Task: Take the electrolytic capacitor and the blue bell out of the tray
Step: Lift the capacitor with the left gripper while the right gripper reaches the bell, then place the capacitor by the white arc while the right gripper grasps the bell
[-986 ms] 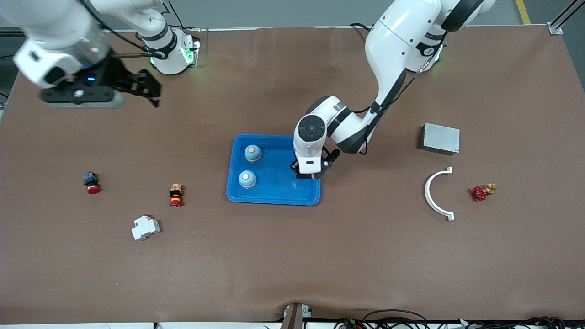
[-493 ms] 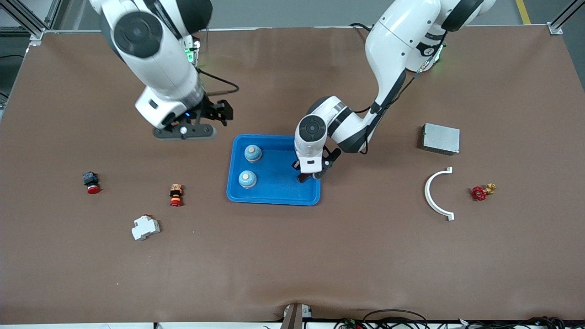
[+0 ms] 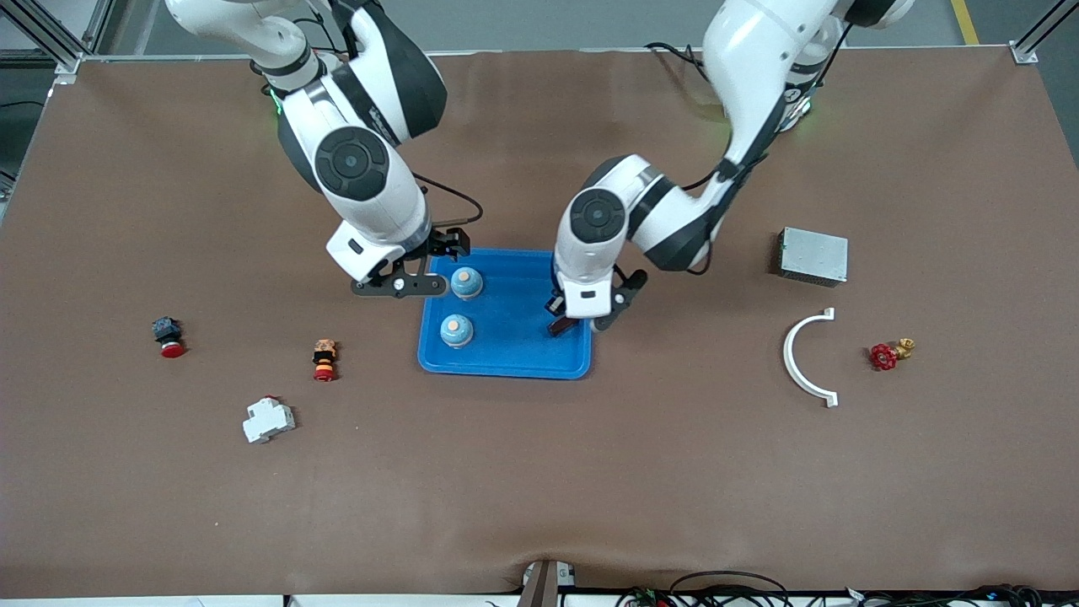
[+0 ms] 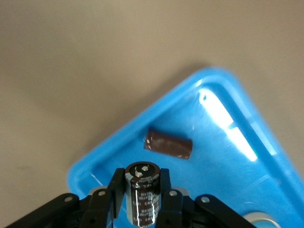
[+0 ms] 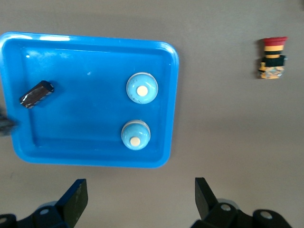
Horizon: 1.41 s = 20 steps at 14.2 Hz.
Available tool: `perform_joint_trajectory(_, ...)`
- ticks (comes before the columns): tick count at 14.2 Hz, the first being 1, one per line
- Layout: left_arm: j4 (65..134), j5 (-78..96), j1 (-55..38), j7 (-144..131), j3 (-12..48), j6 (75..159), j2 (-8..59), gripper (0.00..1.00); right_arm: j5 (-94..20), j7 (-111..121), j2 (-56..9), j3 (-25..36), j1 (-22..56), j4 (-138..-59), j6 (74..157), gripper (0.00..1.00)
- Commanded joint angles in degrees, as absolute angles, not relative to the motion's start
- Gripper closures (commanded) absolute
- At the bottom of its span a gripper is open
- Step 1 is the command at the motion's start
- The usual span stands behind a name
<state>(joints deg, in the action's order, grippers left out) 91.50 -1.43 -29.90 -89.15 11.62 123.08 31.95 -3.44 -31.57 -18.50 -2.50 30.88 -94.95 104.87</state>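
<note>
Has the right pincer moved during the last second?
Yes. The right pincer came from over bare table near the right arm's base toward the blue tray; it now hangs open beside the tray's edge, next to a bell.

- Left gripper (image 4: 142,209): wrist bent downward over the left-arm end of the blue plastic tray (image 3: 506,362), black fingers clamped on an upright dark cylindrical capacitor (image 4: 142,195)
- Right gripper (image 5: 141,199): pointing down above the tray's right-arm edge, black fingers (image 5: 76,195) spread wide, nothing between them
</note>
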Motion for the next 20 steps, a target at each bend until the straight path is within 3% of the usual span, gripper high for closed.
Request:
perform_joint_trajectory(1, 93.60, -2.37, -24.19, -82.82, 12.04, 117.18, 26.02, 1.00, -4.04, -32.61, -17.93, -1.85, 32.17, -101.84, 112.03, 0.00)
perform_joint_trajectory(5, 96.14, -2.55, -16.19, -70.70, 11.87, 112.85, 23.82, 1.00, -3.96, -32.61, -18.80, -1.85, 33.74, -108.80, 121.18, 0.00)
perform_joint_trajectory(11, 102.21, -9.92, -5.29, -58.36, 11.95, 113.81, 24.17, 1.00, -3.96, -34.72, -24.16, -1.85, 35.42, -109.16, 125.50, 0.00)
perform_joint_trajectory(20, 98.62, -12.83, 4.83, -40.01, 11.60, 119.70, 30.92, 1.00, -3.96, -34.72, -29.44, -1.85, 35.59, -109.25, 130.96, 0.00)
